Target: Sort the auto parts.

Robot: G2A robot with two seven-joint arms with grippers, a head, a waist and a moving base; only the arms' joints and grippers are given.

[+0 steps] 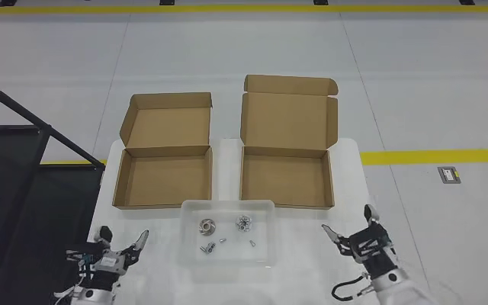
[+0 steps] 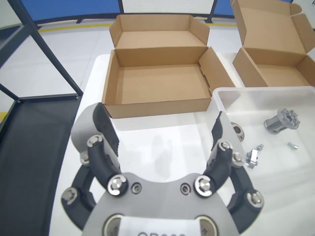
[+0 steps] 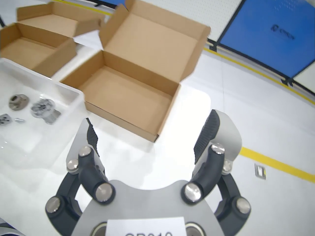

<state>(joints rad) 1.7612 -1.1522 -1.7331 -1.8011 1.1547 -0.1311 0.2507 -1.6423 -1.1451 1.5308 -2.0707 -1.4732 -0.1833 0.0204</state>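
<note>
Nothing is sorted: left box (image 1: 162,181) and right box (image 1: 286,181) hold nothing; perhaps five parts (image 1: 207,226) wait in the tray (image 1: 229,203); left gripper (image 1: 124,235) and right gripper (image 1: 348,221) are spread.

Top view looks down at a slant; both low wrist views face forward, sharing the tray (image 1: 227,203).
</note>
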